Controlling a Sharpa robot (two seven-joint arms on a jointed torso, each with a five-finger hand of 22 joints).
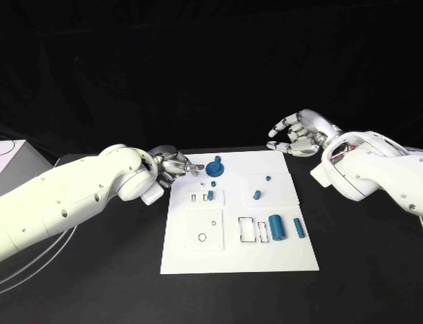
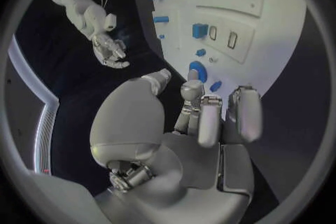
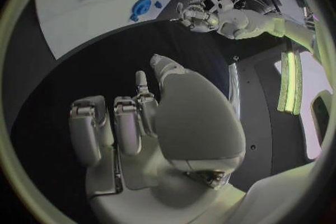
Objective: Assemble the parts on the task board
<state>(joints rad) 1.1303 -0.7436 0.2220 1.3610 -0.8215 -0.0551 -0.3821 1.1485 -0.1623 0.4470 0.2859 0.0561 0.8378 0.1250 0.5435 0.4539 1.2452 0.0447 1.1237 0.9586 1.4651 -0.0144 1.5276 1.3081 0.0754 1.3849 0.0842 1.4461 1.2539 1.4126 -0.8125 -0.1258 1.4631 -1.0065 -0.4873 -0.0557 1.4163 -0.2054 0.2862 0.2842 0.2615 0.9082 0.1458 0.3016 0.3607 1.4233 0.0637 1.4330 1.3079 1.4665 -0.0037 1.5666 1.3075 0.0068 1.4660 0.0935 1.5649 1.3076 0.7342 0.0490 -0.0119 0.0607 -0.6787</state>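
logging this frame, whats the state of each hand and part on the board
left hand: fingers curled, holding nothing, at the task board's far left edge
right hand: open, raised beyond the far right corner
round blue part: resting on the board
blue cylinder: lying flat
blue bar: lying beside it

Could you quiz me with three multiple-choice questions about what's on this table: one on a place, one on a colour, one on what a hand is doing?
1. Where is the task board?
A. middle of the table
B. on the far right
C. held in the air

2. What colour is the large cylinder?
A. red
B. blue
C. yellow

3. What does the right hand hold?
A. a blue part
B. the board
C. nothing

Answers: 1 A, it lies flat between both arms. 2 B, it matches the other blue parts. 3 C, its fingers curl over bare table, off the board.
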